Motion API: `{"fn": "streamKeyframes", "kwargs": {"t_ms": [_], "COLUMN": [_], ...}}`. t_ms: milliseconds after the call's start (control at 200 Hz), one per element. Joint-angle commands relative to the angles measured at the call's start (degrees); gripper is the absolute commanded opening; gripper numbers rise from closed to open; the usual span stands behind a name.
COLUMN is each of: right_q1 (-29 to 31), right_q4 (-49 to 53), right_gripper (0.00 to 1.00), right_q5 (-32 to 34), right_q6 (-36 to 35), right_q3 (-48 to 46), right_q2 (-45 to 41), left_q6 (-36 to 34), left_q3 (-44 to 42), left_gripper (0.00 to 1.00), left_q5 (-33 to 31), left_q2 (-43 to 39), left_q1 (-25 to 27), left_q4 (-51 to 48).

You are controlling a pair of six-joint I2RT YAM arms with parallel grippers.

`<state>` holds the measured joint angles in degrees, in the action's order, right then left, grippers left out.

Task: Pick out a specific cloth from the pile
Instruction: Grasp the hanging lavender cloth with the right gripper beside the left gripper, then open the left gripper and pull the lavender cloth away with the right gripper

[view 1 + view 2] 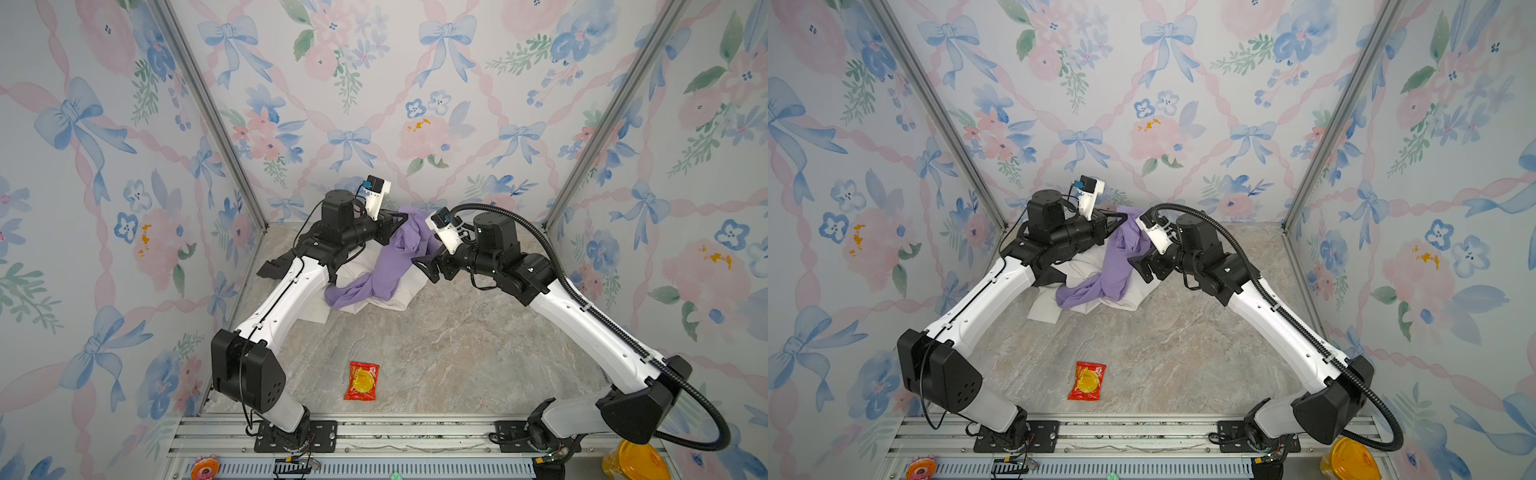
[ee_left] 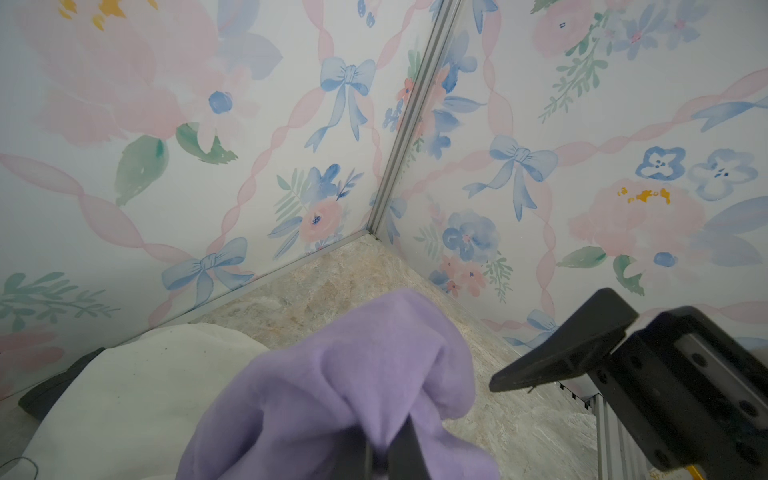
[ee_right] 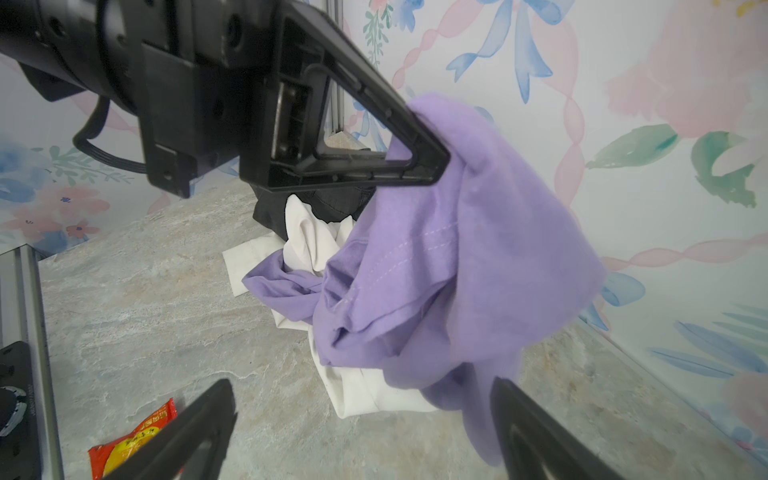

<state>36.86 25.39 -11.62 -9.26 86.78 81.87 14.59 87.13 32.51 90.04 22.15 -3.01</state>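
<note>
Lavender cloth [image 1: 388, 266] hangs from the left gripper [image 1: 402, 217], clamped on its top fold near the table's [image 1: 457, 353] back edge; long axis slopes down to the pile [image 1: 399, 300], tail resting there. Right gripper [image 1: 420, 270], jaws wide and empty, flanks the hanging span's right side.

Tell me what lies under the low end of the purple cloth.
The white cloth lies under the purple cloth, spread on the table. A dark garment pokes out beside the white one. What lies beneath the white cloth is covered.
</note>
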Motion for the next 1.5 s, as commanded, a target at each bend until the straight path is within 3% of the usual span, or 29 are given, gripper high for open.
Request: {"fn": "streamKeyframes", "kwargs": {"t_ms": [0, 140, 310, 455, 865, 1025, 1160, 1215, 1270, 1495], "right_q1": [0.58, 1.0, 0.42, -0.45, -1.09, -1.11, -1.59, -1.99, -2.67, -7.66], "right_q4": [0.59, -0.06, -2.91, -3.06, -3.04, -1.33, -3.21, -5.15, -7.35, -12.79], "right_gripper": [0.96, 0.93, 0.9, 0.83, 0.59, 0.22, 0.02, 0.0, 0.0, 0.0], "right_q5": [-3.1, -4.47, -1.24, 2.32, 3.23, 3.74, 4.47, 4.59, 4.83, 6.15], "right_q6": [1.16, 1.43, 2.95, 2.46, 5.61, 5.46, 4.84, 4.83, 5.46, 10.37], "right_q3": [2.33, 3.01, 3.38, 4.46, 9.24, 12.99, 11.17, 9.43, 7.56, 6.12], "right_q2": [0.83, 2.25, 3.08, 3.89, 11.91, 15.29, 13.5, 11.62, 9.79, 5.01], "left_q6": [-2.78, -3.52, -4.8, -5.4, -5.14, -4.72, -4.73, -4.68, -4.78, -5.18], "left_q3": [-0.54, -0.99, -2.01, -2.5, -2.69, -2.99, -2.97, -2.7, -2.42, -0.87], "left_gripper": [0.0, 0.0, 0.0, 0.0, 0.0, 0.0, 0.0, 0.09, 0.24, 0.59], "left_q5": [-0.48, -0.95, -0.87, -0.89, -2.62, -4.25, -6.79, -8.02, -9.35, -12.73], "left_q2": [-1.25, -1.69, -2.57, -2.99, -3.14, -3.38, -3.82, -4.08, -4.26, -4.75], "left_q1": [0.44, 0.54, 0.7, 0.78, 2.1, 2.49, 2.46, 2.53, 2.46, 2.48], "left_q4": [1.68, 1.58, 1.59, 1.62, 1.65, 1.65, 1.66, 1.6, 1.67, 1.66]}}
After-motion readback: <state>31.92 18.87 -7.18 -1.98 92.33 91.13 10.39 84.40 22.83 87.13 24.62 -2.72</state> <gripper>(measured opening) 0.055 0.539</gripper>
